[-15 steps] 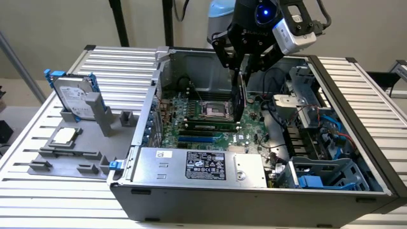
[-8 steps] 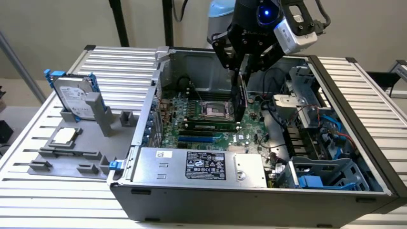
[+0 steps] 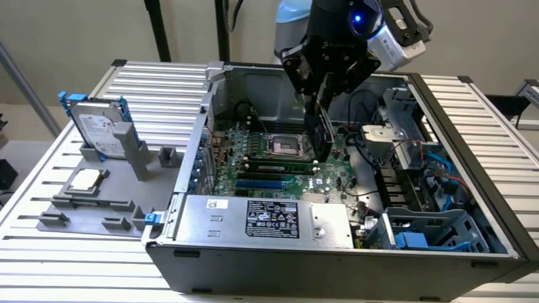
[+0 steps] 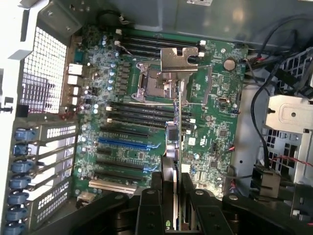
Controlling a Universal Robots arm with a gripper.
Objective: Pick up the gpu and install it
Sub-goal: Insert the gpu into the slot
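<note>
Beige wall stands behind a slatted metal table (image 3: pixel 76 259), which carries an open case (image 3: pixel 337 278) lying on its side, so that the board (image 4: pixel 215 137) faces up and can be reached from above. The arm comes down into the case, and its gripper (image 3: pixel 322 95) is pinched on the gpu (image 3: pixel 321 136). The card hangs on edge, which is probably the way a card must go into a slot. It is over the middle of the board, beside the socket (image 4: pixel 155 81). In the wrist view its thin edge runs across the long slots (image 4: pixel 122 143), not along them, so I judge it carried but not seated. Whether it touches the board I cannot tell. Beside the case, on the exterior view's left, a grey fixture (image 3: pixel 93 208) holds a drive (image 3: pixel 94 129) upright and a chip (image 3: pixel 87 179) flat, apart and easy to grasp.
</note>
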